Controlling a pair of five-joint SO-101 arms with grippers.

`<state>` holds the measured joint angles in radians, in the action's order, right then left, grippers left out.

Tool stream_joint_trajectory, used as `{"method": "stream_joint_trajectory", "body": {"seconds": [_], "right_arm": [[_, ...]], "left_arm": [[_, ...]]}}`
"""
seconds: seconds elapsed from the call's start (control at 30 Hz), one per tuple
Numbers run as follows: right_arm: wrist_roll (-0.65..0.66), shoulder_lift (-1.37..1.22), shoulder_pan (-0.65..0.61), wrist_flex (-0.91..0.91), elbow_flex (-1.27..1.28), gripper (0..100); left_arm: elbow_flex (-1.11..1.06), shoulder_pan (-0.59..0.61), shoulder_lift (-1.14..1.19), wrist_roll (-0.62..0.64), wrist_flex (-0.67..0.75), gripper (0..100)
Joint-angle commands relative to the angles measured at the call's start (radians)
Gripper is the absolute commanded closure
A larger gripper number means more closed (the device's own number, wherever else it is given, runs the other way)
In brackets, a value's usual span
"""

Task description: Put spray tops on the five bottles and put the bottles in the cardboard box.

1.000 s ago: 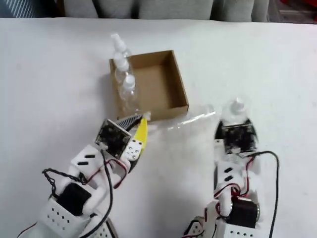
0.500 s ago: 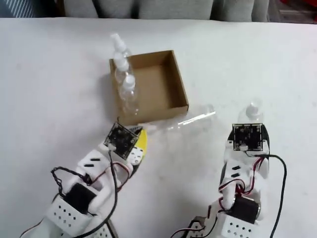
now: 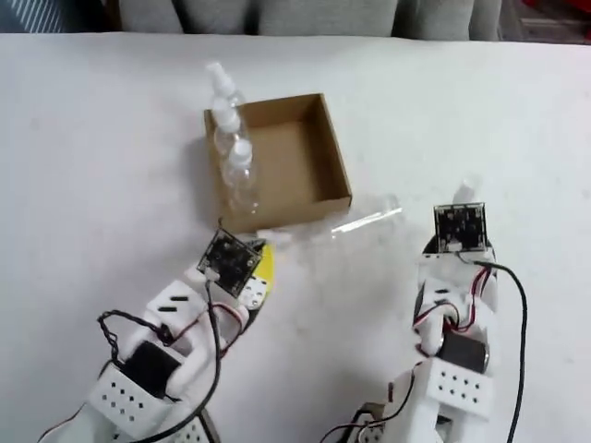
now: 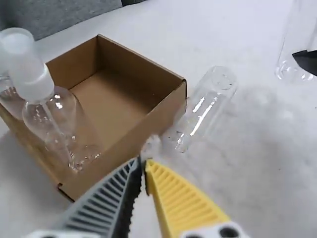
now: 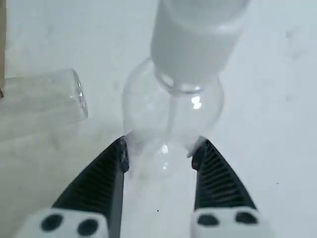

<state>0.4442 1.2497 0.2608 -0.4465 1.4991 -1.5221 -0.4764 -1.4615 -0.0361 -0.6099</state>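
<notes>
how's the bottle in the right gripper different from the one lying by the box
The held bottle stands upright; the lying bottle is on its side on the table. The right gripper clamps the held bottle; no gripper holds the lying bottle. Both are clear.

spray top [image 5: 198, 34] cut off at the edge, upright bottle [image 4: 297, 44] cropped, its neck in frame

Overhead and close wrist cameras share lying bottle [image 3: 367, 220]
</notes>
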Motion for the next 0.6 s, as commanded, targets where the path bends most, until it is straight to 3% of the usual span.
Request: {"method": "stream_joint_trajectory", "body": {"seconds": [0.0, 0.27, 0.57], "right_arm": [[0.008, -0.093, 0.013, 0.085, -0.058, 98.2], [0.002, -0.197, 0.013, 0.143, -0.055, 98.2], [0.002, -0.248, 0.013, 0.143, -0.055, 98.1]], "left_arm": [[-0.003, 0.005, -0.016, -0.009, 0.032, 98], [-0.117, 0.007, -0.016, -0.011, 0.219, 98], [-0.129, 0.048, -0.016, -0.011, 0.247, 98]]}}
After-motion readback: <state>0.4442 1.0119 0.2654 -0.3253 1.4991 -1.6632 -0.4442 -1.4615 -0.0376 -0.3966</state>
